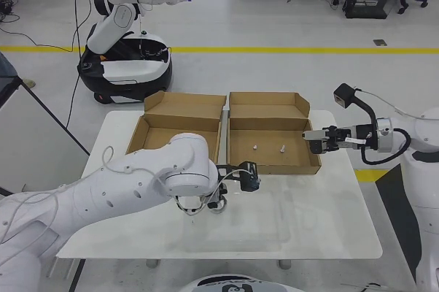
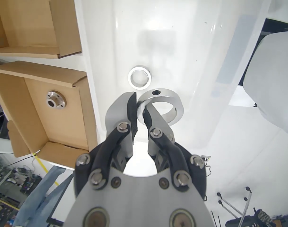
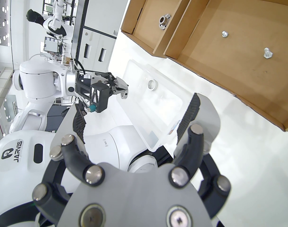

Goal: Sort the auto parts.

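Flange [image 2: 56, 99] and two bolts [image 3: 225, 34] boxed; my left gripper [image 2: 138, 102] pinches one collar [image 2: 165, 94], smaller ring [image 2: 139, 76] waits; right gripper [image 3: 137, 109] gapes.

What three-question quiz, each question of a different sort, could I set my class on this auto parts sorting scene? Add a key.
1. True or false: the left gripper is shut on the wall of the large ring.
2. Multiple choice: how many small parts lie in the cardboard box without the flanged hub? A one, B two, C four.
3. Fill in: the small ring lies in the clear ____.
Key: 1 true; 2 B; 3 tray.
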